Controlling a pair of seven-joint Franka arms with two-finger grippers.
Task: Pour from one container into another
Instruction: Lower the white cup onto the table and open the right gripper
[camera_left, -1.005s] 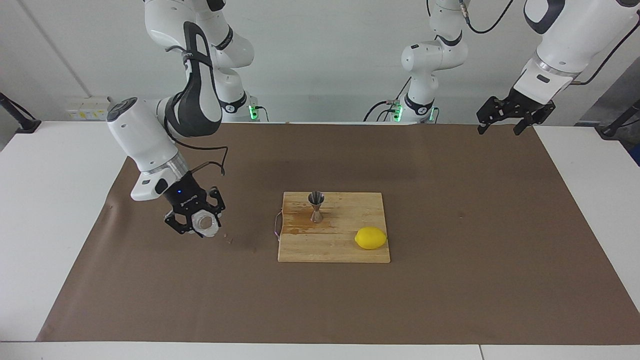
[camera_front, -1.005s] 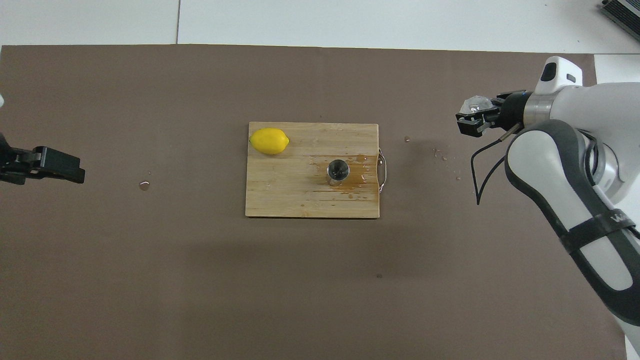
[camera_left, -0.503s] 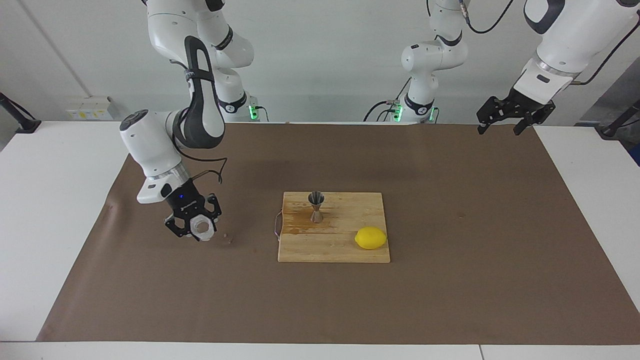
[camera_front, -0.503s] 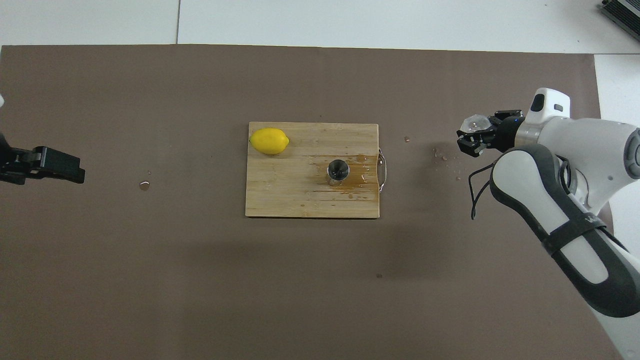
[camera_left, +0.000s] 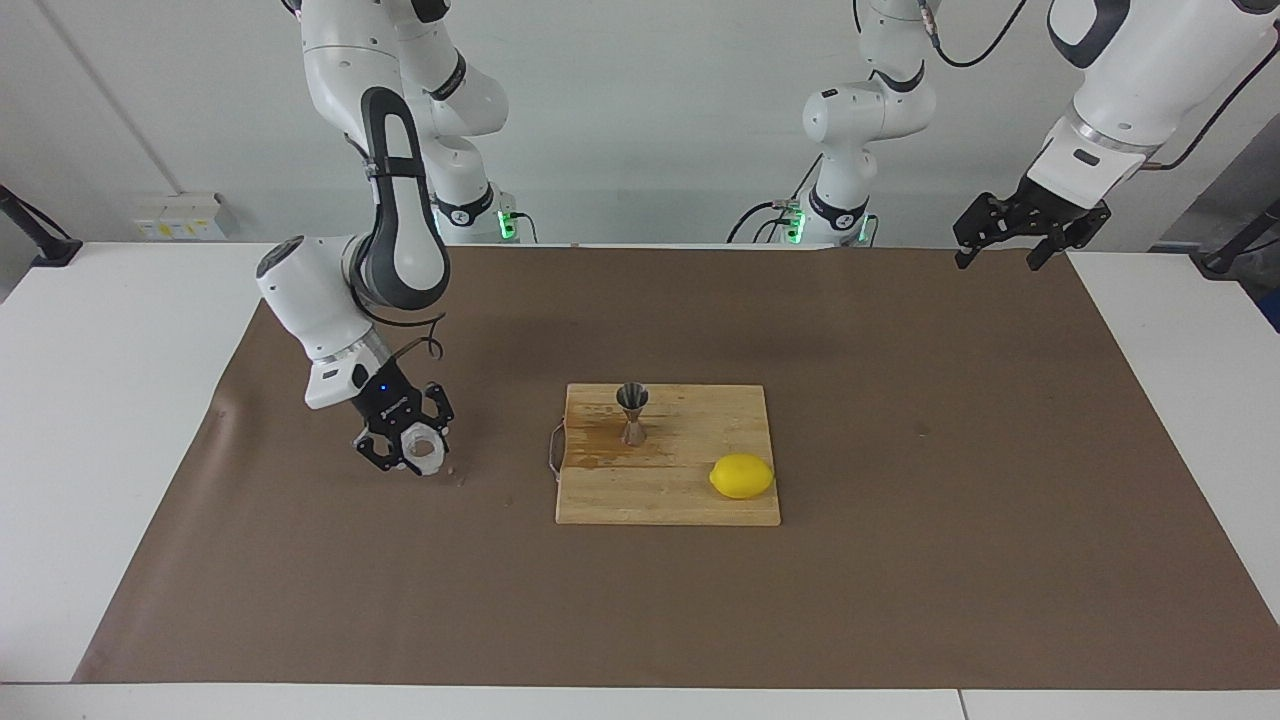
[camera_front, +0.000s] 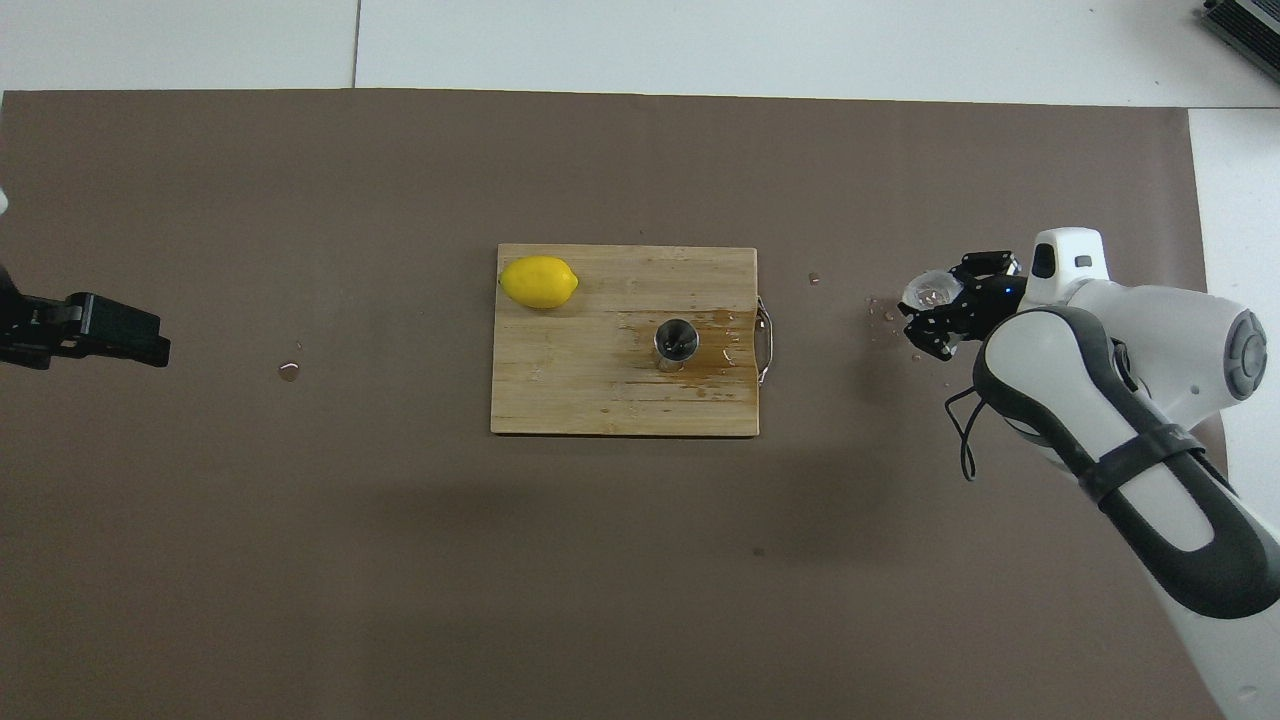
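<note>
My right gripper (camera_left: 408, 450) is shut on the small faceted glass cup (camera_left: 423, 449), tilted, low over the brown mat at the right arm's end of the table, beside the cutting board; I cannot tell if the cup touches the mat. The cup (camera_front: 929, 289) and right gripper (camera_front: 938, 310) also show in the overhead view. The steel jigger (camera_left: 632, 412) stands upright on the wooden cutting board (camera_left: 690, 502), in a brown wet patch; from overhead the jigger (camera_front: 677, 342) shows its open mouth. My left gripper (camera_left: 998, 260) waits open and empty, raised over the left arm's end.
A yellow lemon (camera_left: 741, 476) lies on the board's corner farther from the robots, toward the left arm's end. Drops of liquid (camera_front: 885, 312) dot the mat between the board and the cup. A brown paper mat (camera_left: 900, 580) covers the table.
My right gripper has come down lower toward the mat with the cup and shifted slightly toward the board. The left arm, jigger and lemon have not moved.
</note>
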